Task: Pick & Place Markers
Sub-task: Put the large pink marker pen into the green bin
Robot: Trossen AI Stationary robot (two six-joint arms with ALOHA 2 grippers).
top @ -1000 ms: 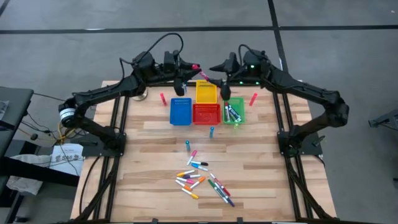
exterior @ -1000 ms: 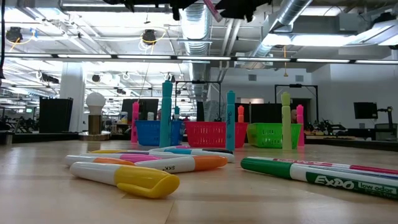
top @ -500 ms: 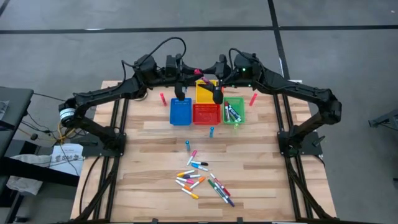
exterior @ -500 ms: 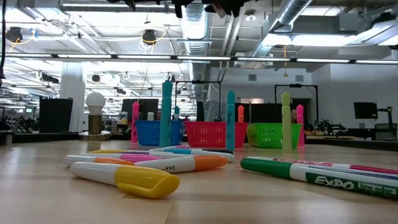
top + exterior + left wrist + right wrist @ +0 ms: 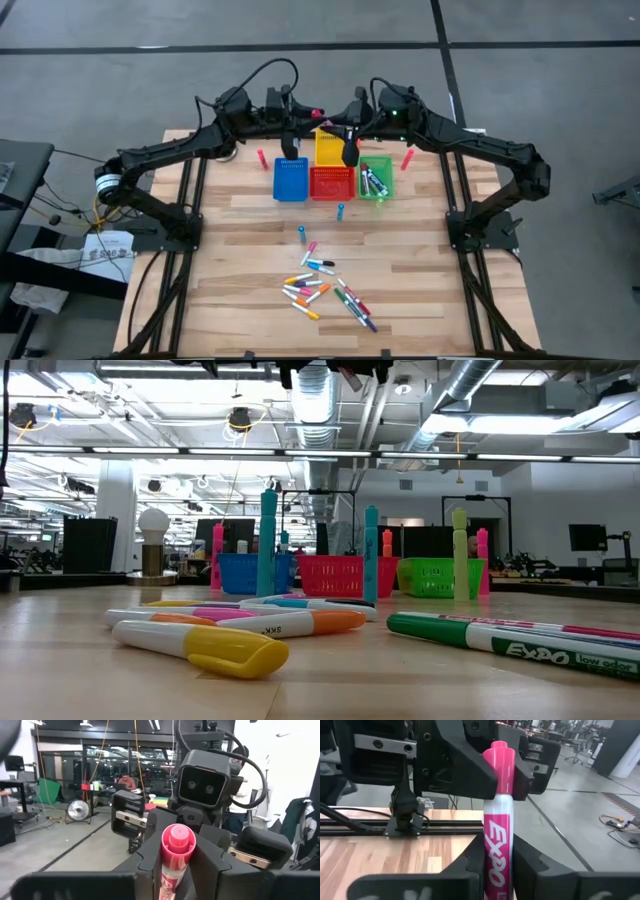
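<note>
Pink marker [image 5: 498, 820] up in the air, and we see both grippers on it at once: the left gripper [image 5: 177, 852] clamps one end, the right gripper [image 5: 495, 865] is pinched onto the other, the two arms meeting nose to nose above the far edge of the table [image 5: 240, 260]. In the high view the marker shows as a small pink streak [image 5: 317, 113] between them, just over the yellow bin [image 5: 332, 150].

Below that meeting point we have the row of bins: blue bin [image 5: 290, 178] on the left, red bin [image 5: 331, 183] in the middle, green bin [image 5: 376, 180] on the right with several markers already lying in it. The yellow bin sits just behind the red one.

Standing upright around the bins we spot loose markers: a red one [image 5: 261, 158] left of the blue bin, another [image 5: 407, 159] right of the green bin, and two teal ones [image 5: 340, 211] [image 5: 301, 234] nearer to us.

Near the front of the table lies the pile [image 5: 325, 290], mixed colours crossing each other. From the low view a yellow-capped marker [image 5: 205, 645] and a green one [image 5: 500, 642] fill the foreground, with the bins behind.
</note>
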